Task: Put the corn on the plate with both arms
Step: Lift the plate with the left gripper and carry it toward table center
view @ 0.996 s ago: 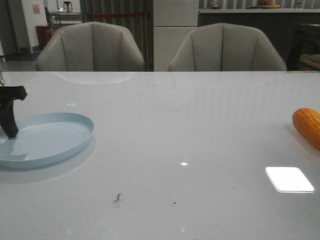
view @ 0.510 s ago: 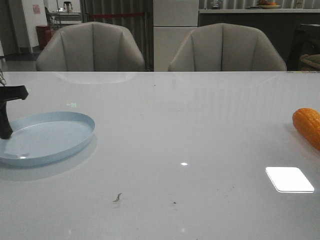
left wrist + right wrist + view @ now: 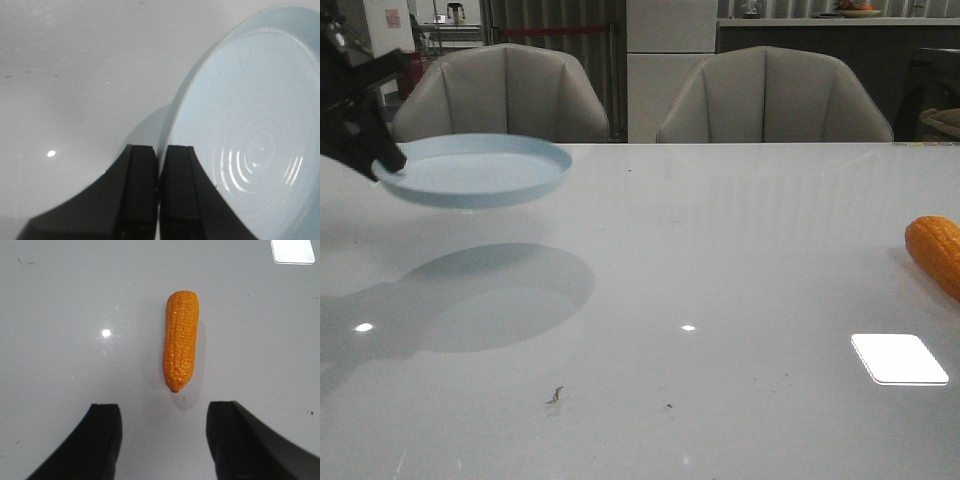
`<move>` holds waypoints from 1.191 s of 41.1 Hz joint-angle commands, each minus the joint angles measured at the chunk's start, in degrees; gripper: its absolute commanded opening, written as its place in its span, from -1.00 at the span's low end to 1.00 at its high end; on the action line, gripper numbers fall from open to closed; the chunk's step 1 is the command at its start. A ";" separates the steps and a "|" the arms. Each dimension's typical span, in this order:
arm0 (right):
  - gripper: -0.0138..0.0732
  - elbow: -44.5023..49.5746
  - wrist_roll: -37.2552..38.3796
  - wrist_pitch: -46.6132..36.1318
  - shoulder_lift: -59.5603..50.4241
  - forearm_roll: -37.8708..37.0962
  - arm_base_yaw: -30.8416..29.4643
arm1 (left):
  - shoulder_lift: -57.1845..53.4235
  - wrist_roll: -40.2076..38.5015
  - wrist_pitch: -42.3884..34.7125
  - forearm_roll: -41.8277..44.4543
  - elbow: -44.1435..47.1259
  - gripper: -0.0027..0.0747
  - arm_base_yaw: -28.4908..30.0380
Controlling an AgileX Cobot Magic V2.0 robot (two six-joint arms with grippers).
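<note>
Left gripper: two matte black fingers, flat rectangular inner faces, squared tips, bodies flaring wide and curved toward the base. In the front view it reads as a black angular silhouette, detail too dark to tell. Right gripper: same matte black fingers, broad, rounded outer corners, plain surfaces. Screws, cables and markings can't be made out.

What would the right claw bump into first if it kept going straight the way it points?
Probably the corn. The right claw is open above the table, and the corn lies just ahead between its fingers. How far down it is, the picture can't tell.
</note>
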 commanded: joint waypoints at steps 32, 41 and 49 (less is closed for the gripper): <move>0.44 -2.01 -0.55 -2.86 -0.30 -0.35 0.03 | -0.12 -0.48 -7.10 0.44 -4.34 -0.67 -23.80; 0.44 -2.01 -0.55 -2.86 -0.30 -0.35 0.03 | 4.77 -0.48 -1.86 0.24 -4.34 -0.67 -25.06; 0.44 -2.01 -0.55 -2.86 -0.30 -0.35 0.03 | 7.68 -1.79 -1.42 2.82 -4.24 -0.67 -25.06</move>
